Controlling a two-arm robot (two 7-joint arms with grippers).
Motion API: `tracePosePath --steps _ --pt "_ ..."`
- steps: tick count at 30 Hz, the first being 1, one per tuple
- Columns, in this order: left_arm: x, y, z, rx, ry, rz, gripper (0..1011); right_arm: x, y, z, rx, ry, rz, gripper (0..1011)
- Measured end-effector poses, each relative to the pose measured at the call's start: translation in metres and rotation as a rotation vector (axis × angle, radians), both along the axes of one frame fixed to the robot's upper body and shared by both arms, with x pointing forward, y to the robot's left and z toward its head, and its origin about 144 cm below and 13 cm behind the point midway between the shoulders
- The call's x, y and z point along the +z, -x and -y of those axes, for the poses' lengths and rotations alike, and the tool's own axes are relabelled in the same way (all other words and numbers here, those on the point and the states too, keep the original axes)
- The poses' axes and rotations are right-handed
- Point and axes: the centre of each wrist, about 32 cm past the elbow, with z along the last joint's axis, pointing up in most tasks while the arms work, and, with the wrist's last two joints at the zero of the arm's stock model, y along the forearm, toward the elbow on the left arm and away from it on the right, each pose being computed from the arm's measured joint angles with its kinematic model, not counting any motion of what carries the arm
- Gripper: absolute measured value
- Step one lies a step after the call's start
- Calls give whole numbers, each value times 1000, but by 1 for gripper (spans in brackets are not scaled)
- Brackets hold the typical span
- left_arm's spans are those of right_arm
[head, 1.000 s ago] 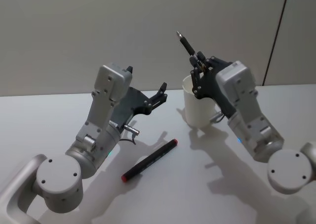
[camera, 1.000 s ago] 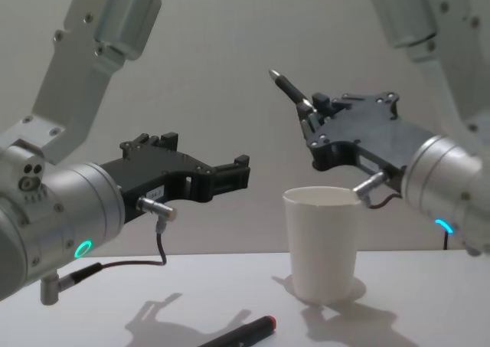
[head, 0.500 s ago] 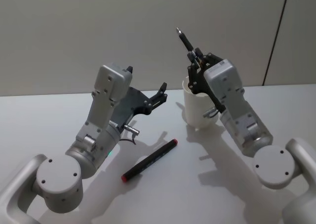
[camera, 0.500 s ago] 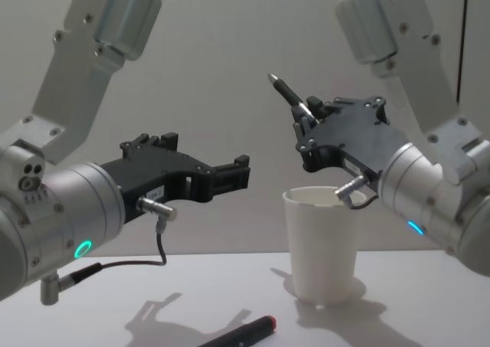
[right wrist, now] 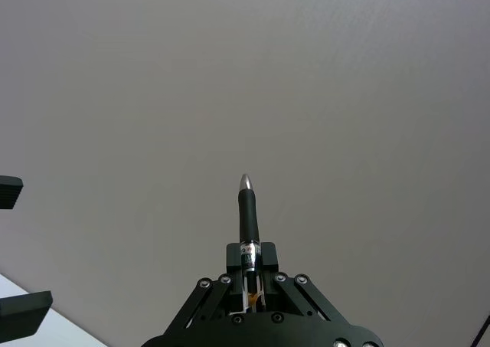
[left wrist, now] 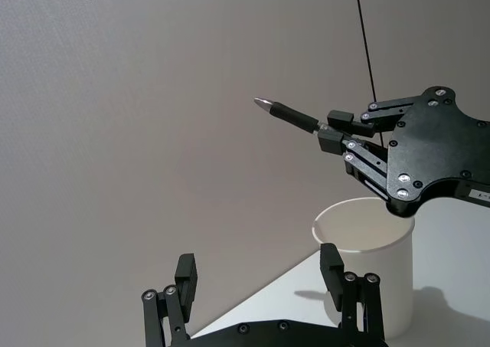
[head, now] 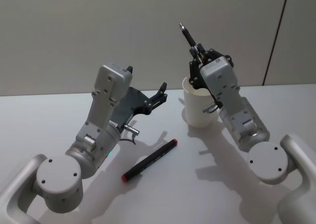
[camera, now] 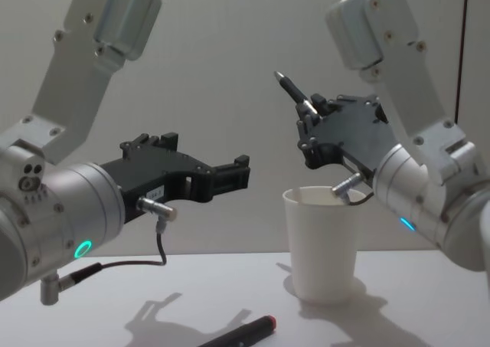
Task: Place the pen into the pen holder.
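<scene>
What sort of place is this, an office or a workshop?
Likely a robot test lab: bare white table, blank grey wall, and the right gripper holding a pen over a paper cup.

The pen holder [camera: 325, 243] is plain white paper, matt and smooth-walled, with a rolled rim. The pen [right wrist: 248, 217] has a dull black barrel, rubber or matt plastic by its look, and a polished metal tip that catches the light. The right gripper [right wrist: 249, 274] and left gripper [left wrist: 259, 269] are flat matt black plates studded with bright metal screw heads. The arm housings [head: 111, 85] are pale grey with a satin sheen; painted metal or plastic cannot be told. At seven o'clock from the pen holder lies a marker [head: 149, 159], faintly glossy black plastic with a red cap. The table [head: 49, 115] is white, smooth and matt; the wall [left wrist: 115, 94] is finely grained.
</scene>
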Motion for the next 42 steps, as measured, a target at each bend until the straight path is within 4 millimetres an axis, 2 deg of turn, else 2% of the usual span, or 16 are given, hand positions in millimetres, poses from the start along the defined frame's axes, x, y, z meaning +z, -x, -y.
tracePosePath --steps 42 --pt "0 0 0 0 0 0 1001 -19 -24 -9 -56 23 47 134"
